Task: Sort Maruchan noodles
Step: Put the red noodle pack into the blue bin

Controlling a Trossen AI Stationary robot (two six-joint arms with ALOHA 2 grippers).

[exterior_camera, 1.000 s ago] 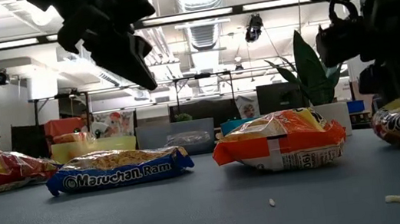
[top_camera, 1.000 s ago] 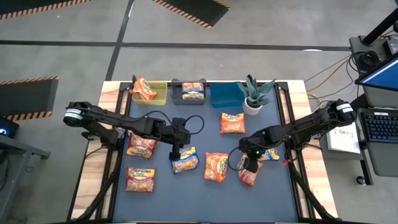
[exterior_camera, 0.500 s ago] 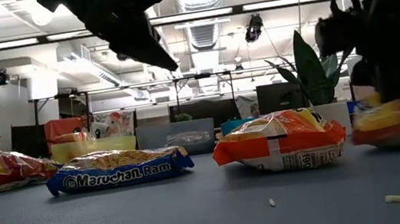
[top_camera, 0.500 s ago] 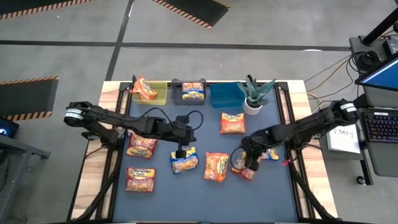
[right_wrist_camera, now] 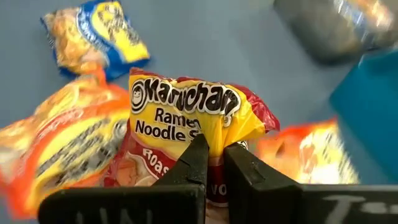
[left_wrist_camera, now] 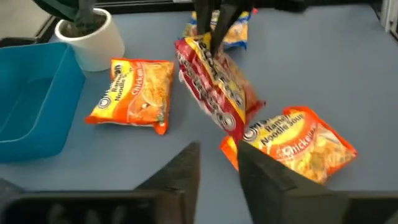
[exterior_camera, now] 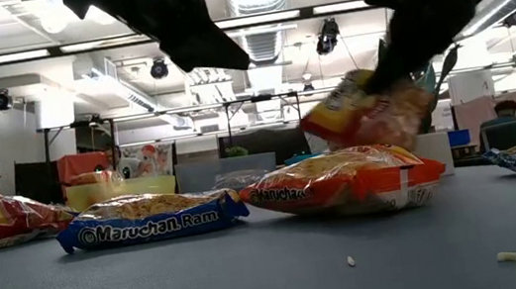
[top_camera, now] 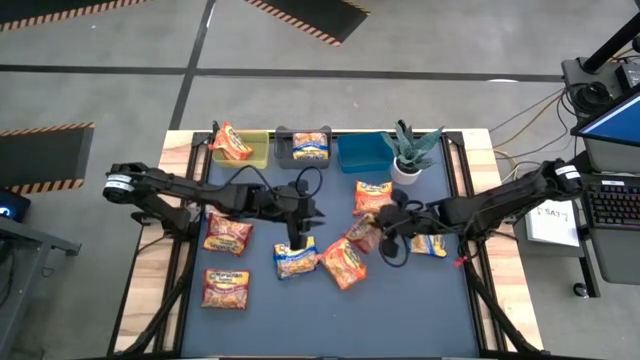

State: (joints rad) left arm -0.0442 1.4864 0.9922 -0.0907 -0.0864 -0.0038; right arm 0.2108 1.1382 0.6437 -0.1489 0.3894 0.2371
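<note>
Right hand (top_camera: 385, 226) of mine pinches the top edge of a red ramen packet (top_camera: 365, 235) and holds it lifted off the table (top_camera: 420, 300), above an orange packet (top_camera: 343, 263) near the middle. Left hand (top_camera: 296, 237), its fingers slightly apart and holding nothing, hangs over a yellow-and-blue packet (top_camera: 296, 260) just left of the orange one. Another orange packet (top_camera: 373, 198) lies farther back by a potted plant (top_camera: 408, 155). Along the far edge stand a yellow-green bin (top_camera: 243, 150), a grey bin (top_camera: 305, 148) and a blue bin (top_camera: 362, 152).

Three bins (top_camera: 362, 152), potted plant (top_camera: 408, 153)
</note>
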